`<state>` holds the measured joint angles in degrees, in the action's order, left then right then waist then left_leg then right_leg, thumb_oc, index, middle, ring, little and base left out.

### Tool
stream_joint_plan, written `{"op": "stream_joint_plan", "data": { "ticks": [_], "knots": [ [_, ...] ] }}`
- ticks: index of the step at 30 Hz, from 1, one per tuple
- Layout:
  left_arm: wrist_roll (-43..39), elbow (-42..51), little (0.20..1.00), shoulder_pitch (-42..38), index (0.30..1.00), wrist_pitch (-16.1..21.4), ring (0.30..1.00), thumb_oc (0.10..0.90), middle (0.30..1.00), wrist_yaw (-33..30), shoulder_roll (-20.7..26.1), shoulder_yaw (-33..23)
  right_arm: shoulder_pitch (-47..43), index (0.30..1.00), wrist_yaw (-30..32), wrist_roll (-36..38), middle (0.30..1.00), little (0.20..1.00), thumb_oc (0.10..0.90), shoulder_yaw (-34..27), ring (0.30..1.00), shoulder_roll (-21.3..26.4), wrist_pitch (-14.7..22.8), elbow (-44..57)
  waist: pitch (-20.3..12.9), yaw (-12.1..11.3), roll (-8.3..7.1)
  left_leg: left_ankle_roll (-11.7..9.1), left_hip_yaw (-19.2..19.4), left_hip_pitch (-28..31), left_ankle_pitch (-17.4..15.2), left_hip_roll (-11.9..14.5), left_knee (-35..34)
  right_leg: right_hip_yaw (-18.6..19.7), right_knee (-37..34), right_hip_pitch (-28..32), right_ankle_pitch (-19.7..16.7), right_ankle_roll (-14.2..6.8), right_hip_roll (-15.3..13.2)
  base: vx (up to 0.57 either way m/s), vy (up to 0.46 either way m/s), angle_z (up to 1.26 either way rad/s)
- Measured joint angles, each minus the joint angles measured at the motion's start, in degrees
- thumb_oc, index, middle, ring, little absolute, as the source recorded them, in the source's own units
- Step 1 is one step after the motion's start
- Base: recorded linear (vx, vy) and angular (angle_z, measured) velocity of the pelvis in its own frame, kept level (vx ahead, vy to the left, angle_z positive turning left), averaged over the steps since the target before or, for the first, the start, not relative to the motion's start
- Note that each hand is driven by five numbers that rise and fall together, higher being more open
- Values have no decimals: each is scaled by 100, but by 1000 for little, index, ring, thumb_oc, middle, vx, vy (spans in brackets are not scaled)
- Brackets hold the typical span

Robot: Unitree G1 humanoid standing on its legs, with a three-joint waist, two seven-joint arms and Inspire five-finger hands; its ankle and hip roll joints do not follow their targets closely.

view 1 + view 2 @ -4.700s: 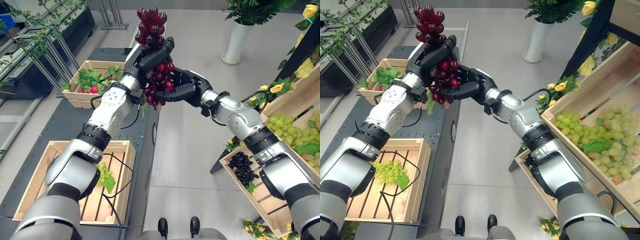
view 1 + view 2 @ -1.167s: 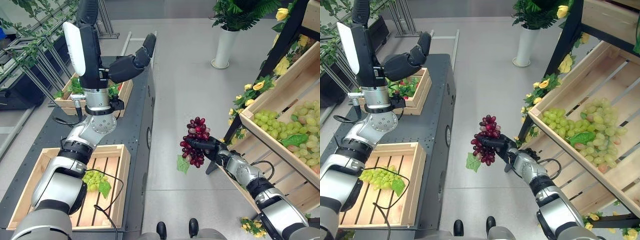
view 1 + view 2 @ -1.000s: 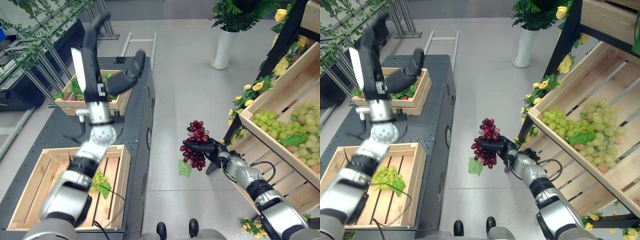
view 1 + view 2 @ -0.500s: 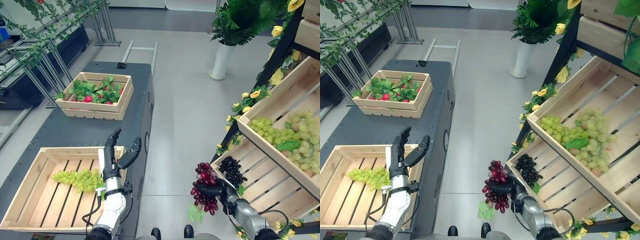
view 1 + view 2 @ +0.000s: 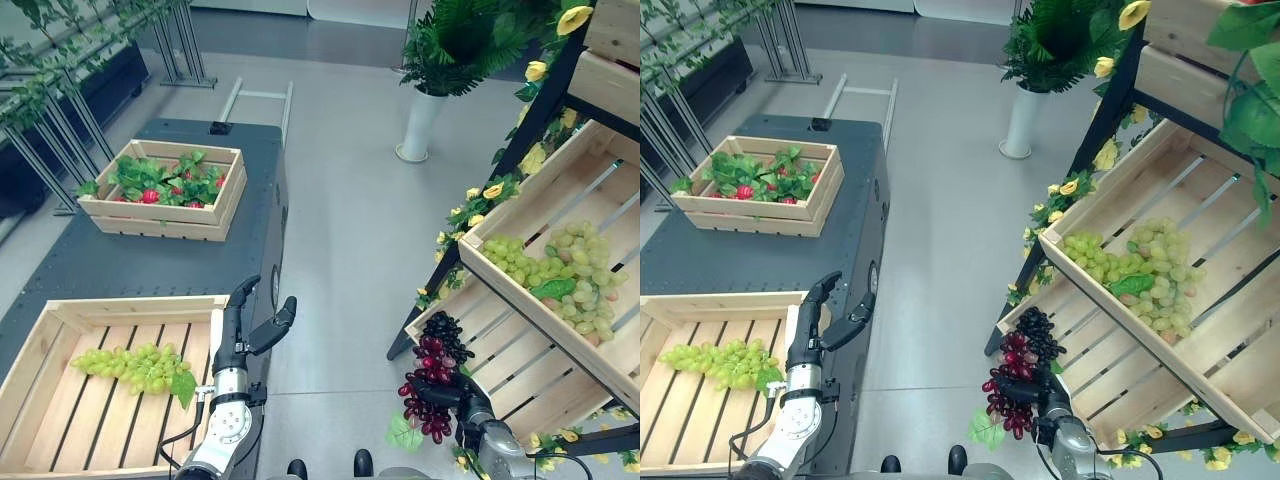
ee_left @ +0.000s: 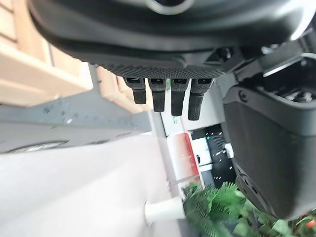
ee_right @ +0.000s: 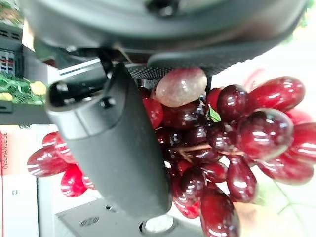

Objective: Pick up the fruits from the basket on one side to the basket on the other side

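Observation:
A bunch of red grapes with a green leaf hangs over the floor, just in front of the lower shelf crate. My right hand is shut on it; in the right wrist view the thumb presses across the red grapes. Black grapes lie in that lower crate. My left hand is open with straight fingers, upright at the right edge of the near wooden crate. Green grapes lie in that crate.
The near crate and a far crate of leafy greens and red fruits sit on a dark cart. An upper slanted shelf crate at the right holds green grapes. A white plant pot stands on the grey floor behind.
The view has shifted. My left arm came down from high above the cart to the near crate's edge. My right hand lowered the red grapes towards the lower shelf crate.

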<state>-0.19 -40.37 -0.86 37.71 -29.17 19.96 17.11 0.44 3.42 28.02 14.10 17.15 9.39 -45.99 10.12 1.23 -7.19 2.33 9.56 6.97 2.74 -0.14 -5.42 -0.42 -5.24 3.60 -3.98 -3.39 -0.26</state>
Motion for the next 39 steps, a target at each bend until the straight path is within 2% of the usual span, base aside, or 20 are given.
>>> {"op": "stream_joint_plan", "data": {
  "ticks": [3, 5, 7, 9, 12, 16, 19, 23, 28, 33, 39],
  "knots": [
    [12, 157, 900, -11, 900, -195, 900, 800, 900, 46, 179, 180, 6, 300, 304, -148, 300, 300, 400, 9, 300, 10, 1, 306, 101, 39, -138, -7, 52, -191, 8, 1, 75, 29, 71, -233, -37, 23, 24, -160, -65, -11],
    [7, 437, 900, -417, 900, -242, 900, 800, 900, 27, 480, 375, -264, 300, 800, -426, 300, 300, 400, 0, 300, 50, 142, 658, 605, 48, -322, 51, 89, -820, -38, 11, 569, 18, 501, -819, -73, 54, 10, -231, -63, -6],
    [7, 438, 900, -756, 900, -322, 900, 800, 900, 27, 562, 467, -527, 300, 1122, -686, 300, 300, 400, -2, 300, 87, 174, 743, 977, 71, -361, 78, 87, -1129, -161, 14, 972, 17, 663, -1012, -74, 55, -15, -212, -25, 2],
    [8, 453, 900, -1243, 900, -451, 900, 800, 900, 4, 565, 548, -857, 300, 1702, -997, 300, 300, 400, -13, 300, 234, 260, 917, 1552, 94, -266, 106, 82, -1662, -498, 82, 1793, -25, 991, -1313, -48, 82, -19, -161, 22, 0],
    [-16, 514, 900, -1583, 900, -509, 900, 800, 900, -40, 560, 739, -1224, 300, 2250, -1187, 300, 300, 400, -82, 300, 423, 284, 922, 1915, 117, -106, 164, 70, -2353, -790, 166, 2579, -41, 1533, -1885, 136, 49, 17, -133, 21, -4],
    [-23, 583, 900, -1725, 900, -561, 900, 800, 900, -147, 556, 1063, -1509, 300, 2506, -1161, 300, 300, 400, -292, 300, 546, 290, 670, 2024, 103, -103, 193, -9, -3226, -1046, 216, 3478, -54, 2638, -2852, 509, 94, 24, -106, -17, 2],
    [-9, 572, 900, -1702, 900, -616, 900, 800, 900, -128, 576, 1192, -1628, 300, 2560, -1106, 300, 300, 400, -355, 300, 619, 290, 623, 2027, 106, -109, 205, -103, -3467, -1197, 208, 3884, -60, 3090, -3134, 697, 107, 19, -49, -30, 2],
    [6, 779, 900, -1824, 900, -630, 900, 800, 900, -70, 730, 1287, -1808, 300, 2681, -637, 300, 300, 400, -614, 300, 889, 293, 582, 2024, 77, -111, 211, -348, -4015, -1345, 188, 4514, -204, 3803, -3652, 973, 120, -25, -23, -32, 19],
    [-7, 801, 900, -1851, 900, -712, 900, 800, 900, 14, 893, 1327, -2307, 300, 2872, -521, 300, 300, 400, -721, 300, 1207, 283, 356, 2025, 49, -108, 203, -597, -4421, -1368, 54, 4799, -308, 4115, -4046, 1017, 140, -61, -38, -48, 2],
    [-17, 801, 900, -1925, 900, -733, 900, 800, 900, 77, 1024, 1510, -2979, 300, 2944, -513, 300, 300, 400, -797, 300, 1669, 125, -142, 2028, -23, -103, 158, -681, -4777, -1394, 17, 5131, -341, 4478, -4420, 1070, 203, -79, -16, -56, 1],
    [-69, 790, 900, -1978, 900, -733, 900, 800, 900, 173, 1184, 1518, -3638, 300, 2943, -514, 300, 300, 400, -876, 300, 1875, -300, -534, 2029, -106, -93, 65, -843, -5061, -1524, 15, 5557, -479, 4919, -4683, 1238, 295, -82, -2, -39, 3]
  ]
}}
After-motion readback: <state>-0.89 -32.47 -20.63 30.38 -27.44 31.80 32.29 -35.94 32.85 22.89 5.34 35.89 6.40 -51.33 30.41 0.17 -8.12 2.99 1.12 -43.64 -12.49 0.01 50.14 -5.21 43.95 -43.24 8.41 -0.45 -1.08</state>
